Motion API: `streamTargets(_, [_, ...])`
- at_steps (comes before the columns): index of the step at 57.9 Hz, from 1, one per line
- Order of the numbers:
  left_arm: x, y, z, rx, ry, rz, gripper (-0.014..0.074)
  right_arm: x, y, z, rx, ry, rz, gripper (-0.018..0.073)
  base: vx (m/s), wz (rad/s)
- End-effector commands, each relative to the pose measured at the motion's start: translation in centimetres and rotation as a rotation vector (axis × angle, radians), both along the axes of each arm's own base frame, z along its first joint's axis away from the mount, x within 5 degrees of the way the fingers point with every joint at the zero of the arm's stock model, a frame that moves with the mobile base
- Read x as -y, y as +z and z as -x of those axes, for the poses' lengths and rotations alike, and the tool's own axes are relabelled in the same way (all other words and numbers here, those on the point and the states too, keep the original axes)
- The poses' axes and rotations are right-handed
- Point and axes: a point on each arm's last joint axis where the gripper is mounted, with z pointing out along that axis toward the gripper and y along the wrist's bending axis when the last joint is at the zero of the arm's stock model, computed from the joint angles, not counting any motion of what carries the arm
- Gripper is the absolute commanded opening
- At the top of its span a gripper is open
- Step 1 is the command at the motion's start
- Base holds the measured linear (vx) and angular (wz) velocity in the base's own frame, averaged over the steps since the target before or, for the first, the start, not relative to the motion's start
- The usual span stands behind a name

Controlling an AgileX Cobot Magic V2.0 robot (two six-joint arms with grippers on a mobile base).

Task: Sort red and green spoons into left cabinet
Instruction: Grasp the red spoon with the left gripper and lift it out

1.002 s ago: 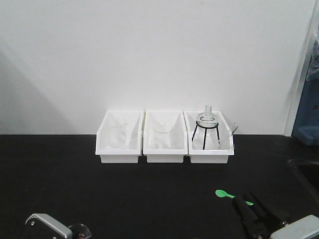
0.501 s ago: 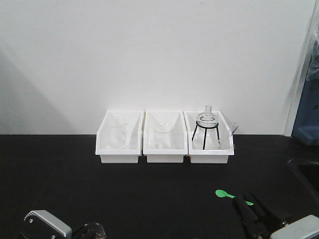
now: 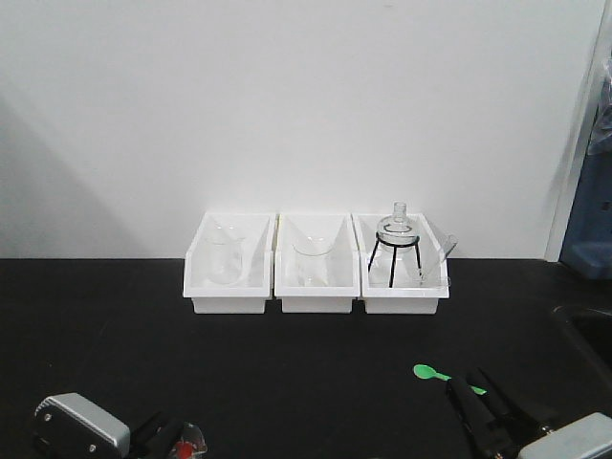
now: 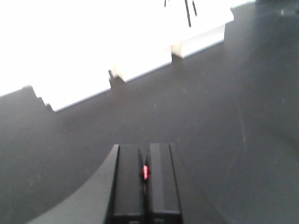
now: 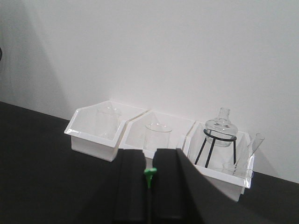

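At lower centre we see our left gripper (image 4: 144,151) clamped on the red spoon (image 4: 145,171), right gripper (image 5: 150,156) pinching the green spoon (image 5: 149,173)

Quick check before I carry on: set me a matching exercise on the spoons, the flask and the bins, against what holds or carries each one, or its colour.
Things:
1. red spoon
2. green spoon
3. round flask
4. three bins

Place, state or colour:
A. white
B. pinched in the right gripper
C. sitting on the black stand
D. pinched in the left gripper

Pairs: 1-D, 2-B, 3-C, 4-A
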Motion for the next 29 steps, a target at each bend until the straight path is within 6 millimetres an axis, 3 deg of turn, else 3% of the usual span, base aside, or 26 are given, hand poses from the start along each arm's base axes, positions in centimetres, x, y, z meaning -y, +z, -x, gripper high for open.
streamTargets(1, [0.2,2.8,-0.3,0.154,0.010,0.096,-0.0003,-0.1,1.8,0.1,0.117,0.002,-0.035,-0.0001,0.00,0.00])
streamTargets(29, [-0.5,6.1,0.9,0.257,0.008,0.155,-0.0003,-0.1,1.8,0.1,0.117,0.002,-0.035,-0.0001,0.00,0.00])
